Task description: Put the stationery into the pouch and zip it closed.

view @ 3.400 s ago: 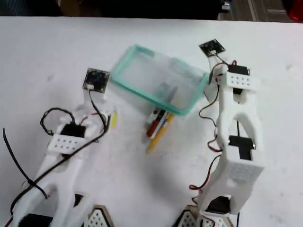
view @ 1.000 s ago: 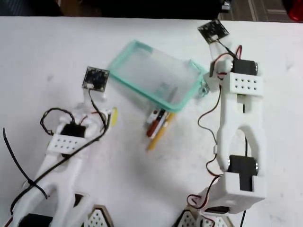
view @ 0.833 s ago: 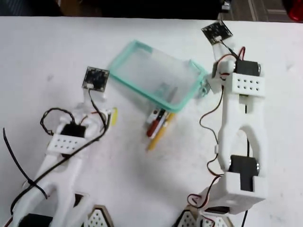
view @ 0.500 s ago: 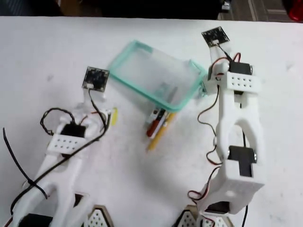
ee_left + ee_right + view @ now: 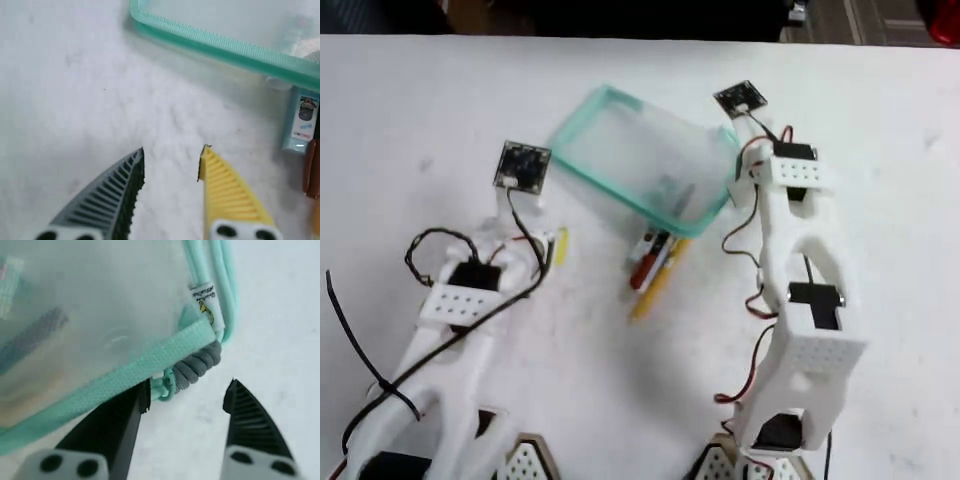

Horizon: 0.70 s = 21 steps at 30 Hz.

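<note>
White tabletop (image 5: 420,100) runs under both arms, with a dark strip of room beyond its far edge.

The right gripper (image 5: 187,390) is spread wide, gripping nothing. Its black ribbed fingers (image 5: 110,435) stand either side of a short grey cord zipper pull (image 5: 200,365) at the corner of the translucent pouch with mint-green trim (image 5: 90,315). One finger's tip overlaps the woven trim; the other is over bare table, apart from the pull. This close view also brings out a small mint ring beside the cord and a dark, blurred shape inside the pouch. From above, the right gripper (image 5: 740,172) sits at the pouch's right-hand corner and the arm's wrist hides the pull.

The left gripper (image 5: 172,152) is likewise parted and holds nothing. Its grey and yellow fingers (image 5: 225,190) hover over bare table, near the pouch's trim (image 5: 225,47) but not touching it. At the edge of this view lie a pale blue piece and a brown-red one, part of the stationery bundle (image 5: 300,122).

Seen from above, the pouch (image 5: 640,160) lies flat and askew between the arms, with the left gripper (image 5: 552,250) well off its near-left side. The stationery bundle (image 5: 655,265), red, white and yellow sticks, pokes out from the pouch's near long edge onto the table. Whether the far ends are inside or under it, I cannot tell.
</note>
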Each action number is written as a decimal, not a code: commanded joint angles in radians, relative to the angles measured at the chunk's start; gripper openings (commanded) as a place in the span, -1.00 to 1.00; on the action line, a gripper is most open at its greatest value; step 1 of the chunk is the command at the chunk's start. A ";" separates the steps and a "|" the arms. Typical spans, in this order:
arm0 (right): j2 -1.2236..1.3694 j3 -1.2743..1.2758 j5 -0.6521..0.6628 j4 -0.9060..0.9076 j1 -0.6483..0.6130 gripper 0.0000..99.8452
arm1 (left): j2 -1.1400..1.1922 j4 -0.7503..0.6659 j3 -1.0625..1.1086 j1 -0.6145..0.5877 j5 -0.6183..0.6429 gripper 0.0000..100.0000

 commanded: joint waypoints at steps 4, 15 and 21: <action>-0.012 0.068 0.009 -0.124 -0.047 -0.55 | 0.001 -0.028 -0.015 0.001 -0.012 -0.59; -0.010 0.184 0.009 -0.363 -0.061 -0.90 | 0.001 -0.028 -0.017 0.001 -0.012 -0.59; -0.015 0.186 0.009 -0.366 -0.058 -0.97 | 0.001 -0.028 -0.014 0.001 -0.012 -0.59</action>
